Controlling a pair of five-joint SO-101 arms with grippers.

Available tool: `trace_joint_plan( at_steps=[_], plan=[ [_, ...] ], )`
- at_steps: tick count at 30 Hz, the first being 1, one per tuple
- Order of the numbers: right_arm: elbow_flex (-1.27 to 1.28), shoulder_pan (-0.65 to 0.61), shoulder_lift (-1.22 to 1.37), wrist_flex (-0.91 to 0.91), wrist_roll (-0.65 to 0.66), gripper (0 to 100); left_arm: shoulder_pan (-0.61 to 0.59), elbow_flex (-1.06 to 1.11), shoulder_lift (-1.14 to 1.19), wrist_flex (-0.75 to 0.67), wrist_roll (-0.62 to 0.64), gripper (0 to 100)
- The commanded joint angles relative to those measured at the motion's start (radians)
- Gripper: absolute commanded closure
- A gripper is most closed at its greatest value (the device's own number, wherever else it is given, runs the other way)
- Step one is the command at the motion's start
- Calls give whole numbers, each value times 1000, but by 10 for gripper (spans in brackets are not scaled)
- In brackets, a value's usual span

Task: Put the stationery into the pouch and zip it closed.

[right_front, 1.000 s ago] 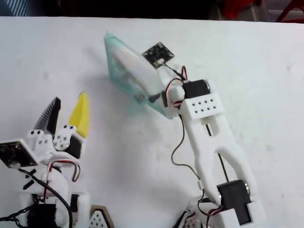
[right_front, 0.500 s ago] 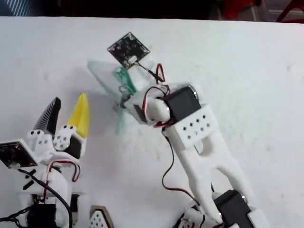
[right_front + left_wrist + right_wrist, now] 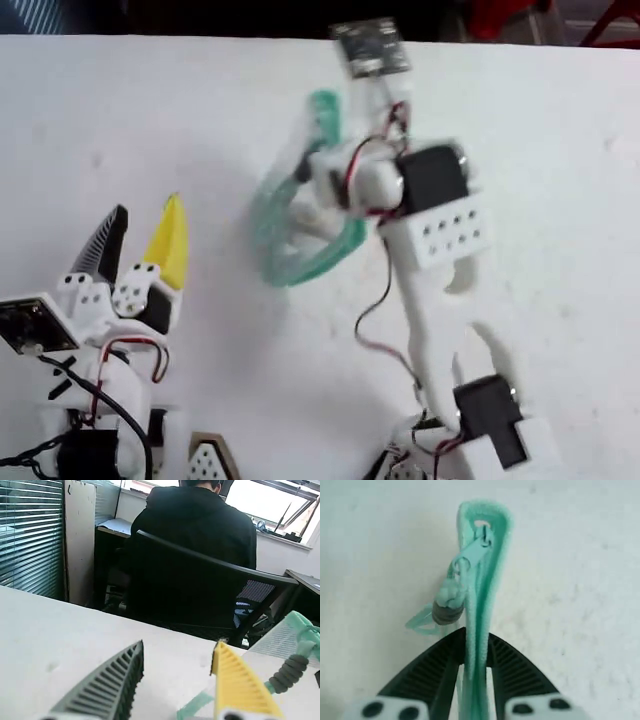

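Observation:
A clear pouch with mint-green trim [image 3: 290,245] hangs up off the table near its middle, twisted on edge. My right gripper [image 3: 318,185] is shut on it. In the right wrist view the black fingers [image 3: 445,665] of that gripper [image 3: 476,636] pinch the green zipper edge [image 3: 485,575]. The zipper pull [image 3: 472,552] sits near the edge's end, and its grey cord bead [image 3: 444,609] dangles beside it. My left gripper [image 3: 137,235] rests open at the near left of the table. It holds nothing between its black finger and its yellow finger [image 3: 240,685]. The pouch [image 3: 292,632] shows beyond the left gripper [image 3: 175,672].
The white table [image 3: 560,150] lies bare around the pouch. The right arm's white links [image 3: 440,300] run from the near edge toward the middle. Beyond the far edge a person sits in a black chair [image 3: 210,575] with their back turned.
The right arm has swung the pouch from the far left toward the middle, turning it on edge and lifting it. The left arm has kept still.

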Motion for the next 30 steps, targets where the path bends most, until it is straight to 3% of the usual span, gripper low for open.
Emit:
trace_joint_plan(
  at_steps=[1,9,13,21,30],
  plan=[
    [77,94,91,-67,5,981,-4,-6,4,-21,-9,763],
    [241,318,326,-335,17,981,1,23,4,-51,-9,763],
    [262,378,447,-387,60,981,2,28,4,-51,-9,763],
    [262,263,585,-403,-29,981,25,31,4,-66,-11,763],
    [264,254,634,-461,-69,981,25,32,5,-66,-11,763]
  ],
)
